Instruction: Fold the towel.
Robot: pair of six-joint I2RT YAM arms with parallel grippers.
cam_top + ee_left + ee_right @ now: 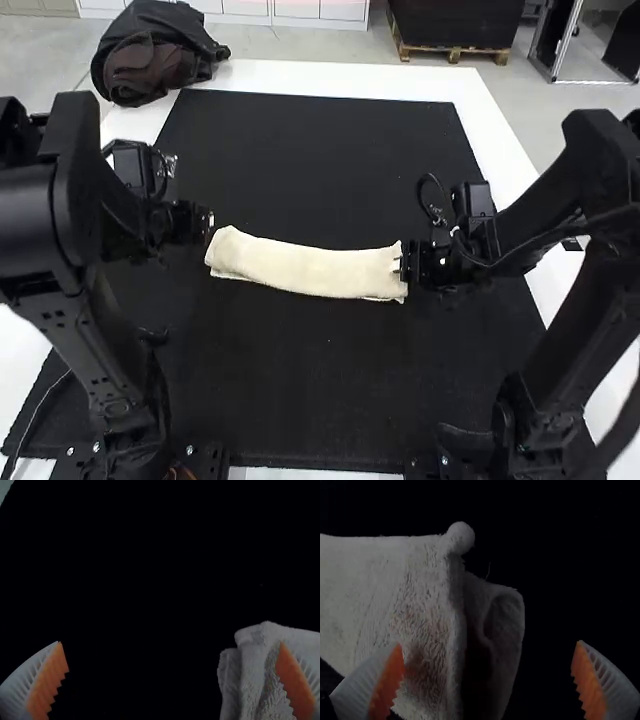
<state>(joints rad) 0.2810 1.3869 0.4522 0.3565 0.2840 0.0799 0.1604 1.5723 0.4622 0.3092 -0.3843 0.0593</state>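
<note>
In the high view a cream towel [310, 270] lies folded into a long narrow strip across the dark mat. My left gripper [208, 222] is at the strip's left end, and my right gripper [402, 268] is at its right end. The left wrist view has my left gripper [172, 680] open, one finger over the edge of the towel [252, 665]. Layered edges of the towel [425, 595] appear in the right wrist view, where my right gripper [487, 680] stands open, one finger over the cloth and the other past its end.
A black mat [320, 140] covers most of the white table [300, 75]. A dark bag or jacket [155, 55] lies at the table's far left corner. Both arms stand at the sides of the mat.
</note>
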